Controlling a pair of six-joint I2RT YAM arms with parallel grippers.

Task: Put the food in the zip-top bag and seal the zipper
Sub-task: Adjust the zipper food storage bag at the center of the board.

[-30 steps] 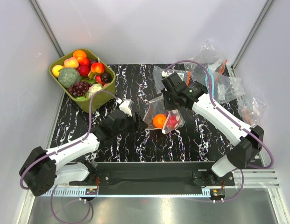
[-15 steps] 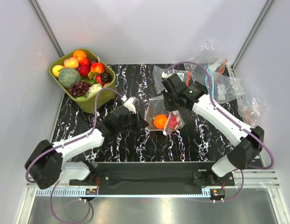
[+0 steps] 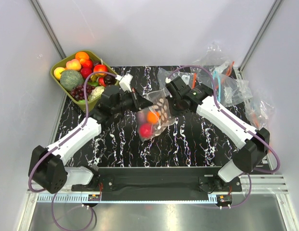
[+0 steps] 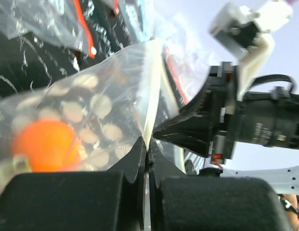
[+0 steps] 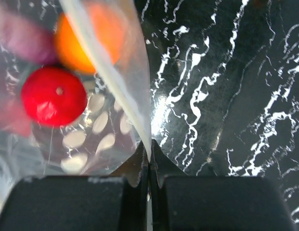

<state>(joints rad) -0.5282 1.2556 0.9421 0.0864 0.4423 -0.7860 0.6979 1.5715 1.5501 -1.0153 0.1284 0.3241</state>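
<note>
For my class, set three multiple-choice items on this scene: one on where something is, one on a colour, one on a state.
1. Where on the table is the tub?
A) far left corner
B) far right corner
C) near edge, between the arm bases

2. What colour are the dots on the bag?
A) blue
B) black
C) white

3. How is the bag held?
A) by no claw
B) pinched by the left claw and the right claw
C) by the left claw only

Answers:
1 A: the top view shows the tub at the far left.
2 C: the right wrist view shows white dots.
3 B: each wrist view shows its claw shut on the bag's edge.
</note>
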